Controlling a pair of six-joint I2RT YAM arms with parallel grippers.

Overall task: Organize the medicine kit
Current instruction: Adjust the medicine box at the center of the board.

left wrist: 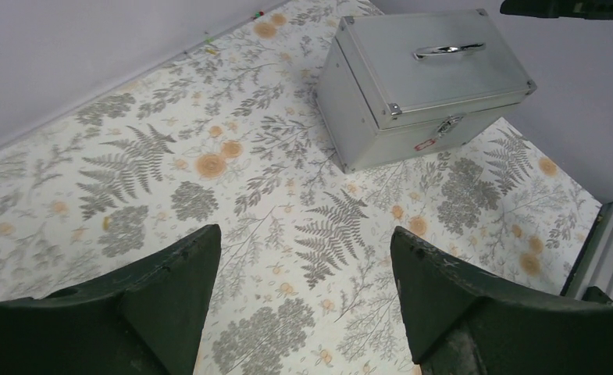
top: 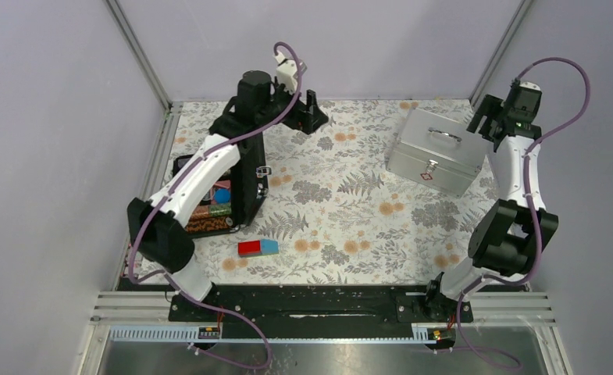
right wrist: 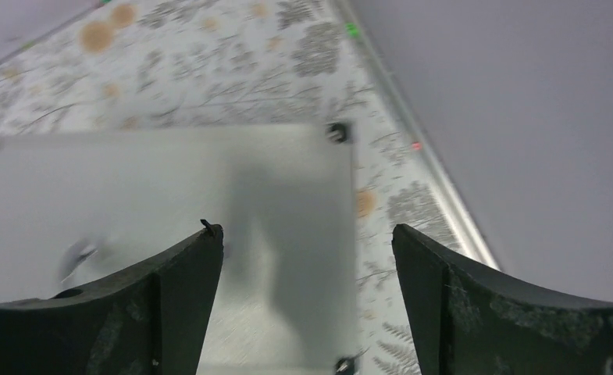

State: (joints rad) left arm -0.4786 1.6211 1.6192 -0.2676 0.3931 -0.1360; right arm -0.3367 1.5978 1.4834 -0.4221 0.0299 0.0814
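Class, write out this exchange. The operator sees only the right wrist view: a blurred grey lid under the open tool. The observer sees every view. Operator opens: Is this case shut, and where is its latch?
Observer: The silver case is shut; its latch sits on the wall facing the near edge.
Operator: Anything loose on the table?
Observer: A red and blue box lies alone, left of centre.
Operator: Where is the left tool?
Observer: The left tool is open and empty, above the table's far edge.
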